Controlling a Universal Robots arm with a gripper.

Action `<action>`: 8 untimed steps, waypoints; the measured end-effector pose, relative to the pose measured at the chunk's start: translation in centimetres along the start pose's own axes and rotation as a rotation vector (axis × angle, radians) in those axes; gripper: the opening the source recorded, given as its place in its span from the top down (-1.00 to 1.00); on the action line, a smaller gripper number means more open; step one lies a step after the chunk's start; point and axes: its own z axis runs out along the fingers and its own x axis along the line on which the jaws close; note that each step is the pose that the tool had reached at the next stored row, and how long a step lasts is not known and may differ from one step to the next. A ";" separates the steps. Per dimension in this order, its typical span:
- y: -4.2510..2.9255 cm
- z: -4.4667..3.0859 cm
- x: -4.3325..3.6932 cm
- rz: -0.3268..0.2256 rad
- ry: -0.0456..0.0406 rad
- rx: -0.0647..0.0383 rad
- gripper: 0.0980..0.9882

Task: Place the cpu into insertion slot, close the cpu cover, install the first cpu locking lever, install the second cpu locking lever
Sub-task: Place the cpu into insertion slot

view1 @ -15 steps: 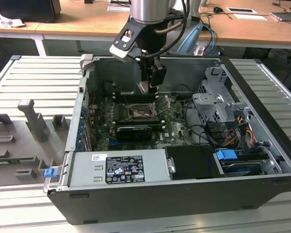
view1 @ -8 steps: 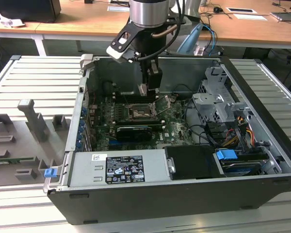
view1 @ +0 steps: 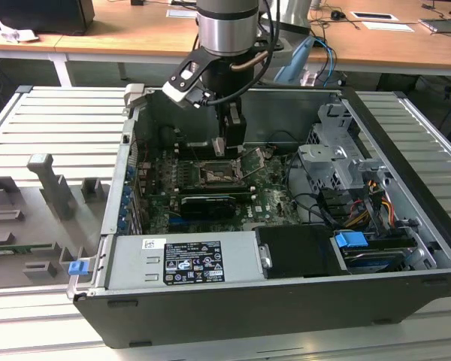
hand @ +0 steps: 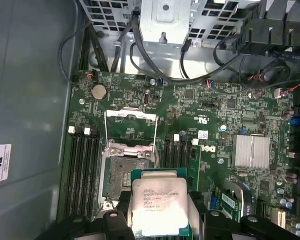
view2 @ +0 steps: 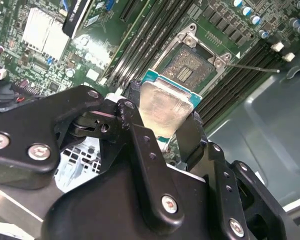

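My gripper (view2: 162, 114) is shut on the cpu (view2: 164, 104), a silver-faced chip with a green edge, pinched between two black fingers (view2: 136, 131). In the first wrist view the cpu (hand: 159, 204) hangs partly over the near edge of the insertion slot (hand: 121, 172), above it and not seated. The insertion slot (view2: 191, 64) lies bare with its contact field showing. The cpu cover (hand: 130, 128) is swung open beyond the slot. A thin lever rod (view2: 254, 67) sticks out free beside the socket. In the exterior view the gripper (view1: 227, 144) hangs just above the insertion slot (view1: 213, 175) inside the open case.
Black memory slots (hand: 82, 170) flank the socket on both sides. A finned heatsink (hand: 251, 152) and cables (hand: 140, 60) lie nearby on the board. The grey power supply box (view1: 184, 261) and a drive cage (view1: 334, 147) bound the case interior. Grey fixtures (view1: 52, 188) stand outside.
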 end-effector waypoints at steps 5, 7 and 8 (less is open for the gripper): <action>-0.09 1.06 0.23 0.048 -0.0040 0.000 0.03; -0.24 1.75 0.86 0.056 -0.0050 -0.001 0.03; -0.34 1.95 1.13 0.056 -0.0049 -0.001 0.03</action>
